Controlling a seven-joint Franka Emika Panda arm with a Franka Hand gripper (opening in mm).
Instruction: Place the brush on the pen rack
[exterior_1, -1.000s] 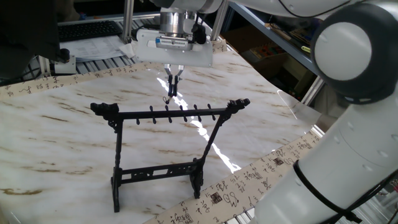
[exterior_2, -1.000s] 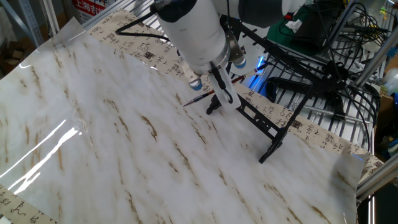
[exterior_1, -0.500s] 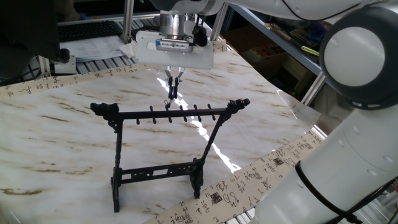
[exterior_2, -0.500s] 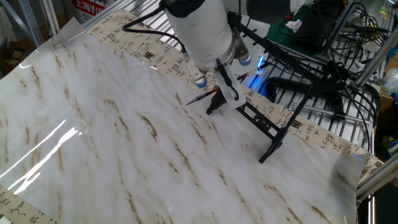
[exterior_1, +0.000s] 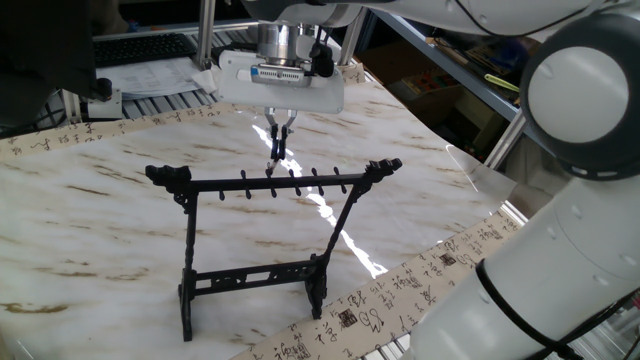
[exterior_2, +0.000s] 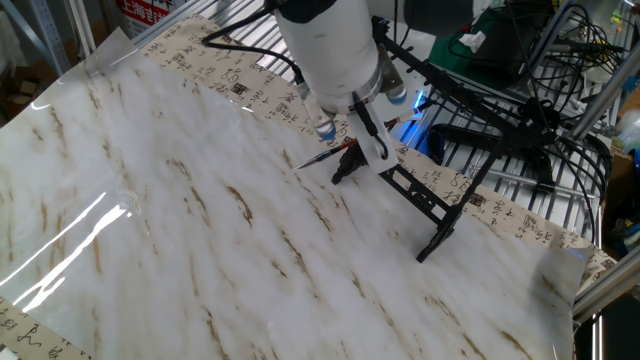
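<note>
Hand (exterior_1: 277, 131) was clamped on the brush (exterior_2: 322, 158), fingers pointing down, just above and behind the pen rack (exterior_1: 268, 186) top bar. Brush stuck out sideways, roughly level over the surface (exterior_2: 180, 230), probably so it could be lowered across the pegs.

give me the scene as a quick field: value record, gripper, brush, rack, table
gripper: two-finger gripper, pointing down behind the rack's top bar, shut on the brush
brush: thin reddish-brown calligraphy brush, held roughly level above the table, dark tip pointing away from the rack
rack: black frame pen rack, upright, top bar of small pegs, nothing hanging on it
table: white marble-patterned tabletop, edged with a calligraphy-print strip
task state: brush not yet on the rack
</note>
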